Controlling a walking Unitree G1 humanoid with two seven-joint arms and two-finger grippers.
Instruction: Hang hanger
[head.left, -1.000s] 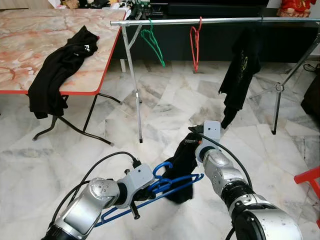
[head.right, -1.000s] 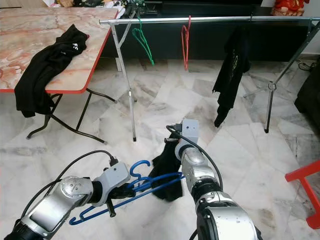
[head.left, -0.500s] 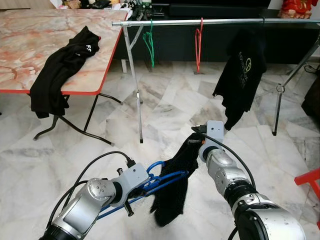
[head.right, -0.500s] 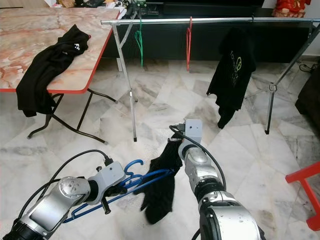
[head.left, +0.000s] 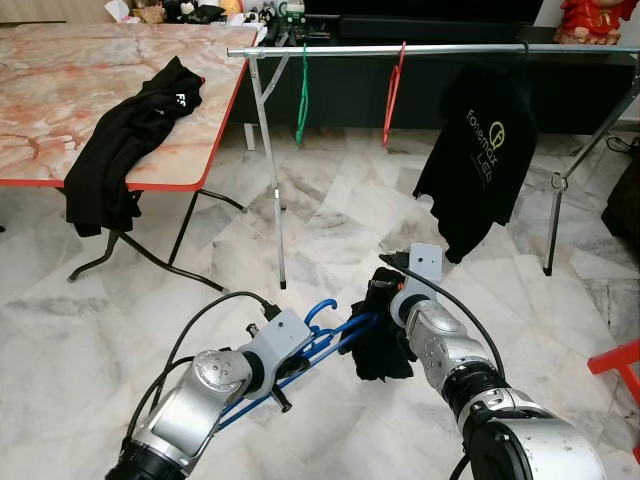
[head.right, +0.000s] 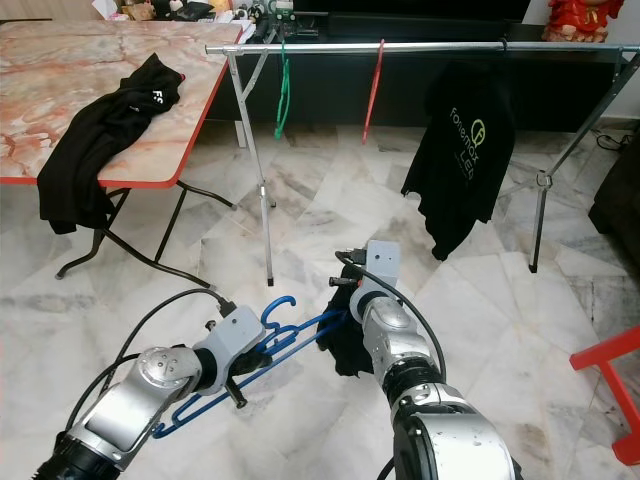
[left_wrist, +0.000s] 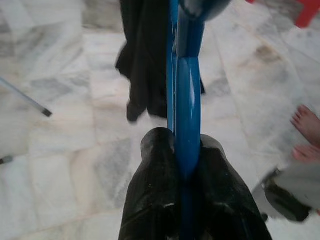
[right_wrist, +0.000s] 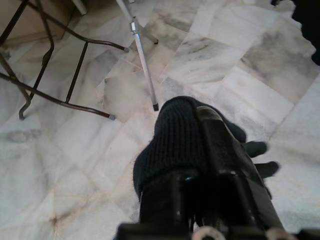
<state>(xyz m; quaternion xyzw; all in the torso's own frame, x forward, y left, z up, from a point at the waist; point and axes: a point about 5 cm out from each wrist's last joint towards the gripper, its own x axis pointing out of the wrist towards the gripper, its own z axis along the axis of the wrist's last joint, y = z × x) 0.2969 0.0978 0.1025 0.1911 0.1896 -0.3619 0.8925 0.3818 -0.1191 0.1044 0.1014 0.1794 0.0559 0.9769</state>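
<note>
My left gripper (head.left: 296, 362) is shut on a blue hanger (head.left: 335, 338), high over the floor; the blue bar runs between its fingers (left_wrist: 165, 190). The hanger's far end reaches into a black garment (head.left: 382, 335). That garment is bunched around my right gripper (head.left: 387, 300), which is shut on it, and dark cloth wraps the fingers (right_wrist: 220, 150). Further off stands a metal clothes rail (head.left: 430, 47). On it hang a green hanger (head.left: 302, 90), a red hanger (head.left: 392, 95) and a black T-shirt (head.left: 480, 150).
A red-edged marble-top folding table (head.left: 60, 110) stands at the left with another black garment (head.left: 125, 140) draped over its edge. The rail's legs (head.left: 278, 220) stand ahead. A red stool (head.left: 620, 360) is at the right edge. A person's bare foot (left_wrist: 306, 122) is nearby.
The black garment, hanging long half a second ago, is now bunched up higher by my right gripper. The blue hanger has tilted up toward it. The T-shirt on the rail has turned face-on.
</note>
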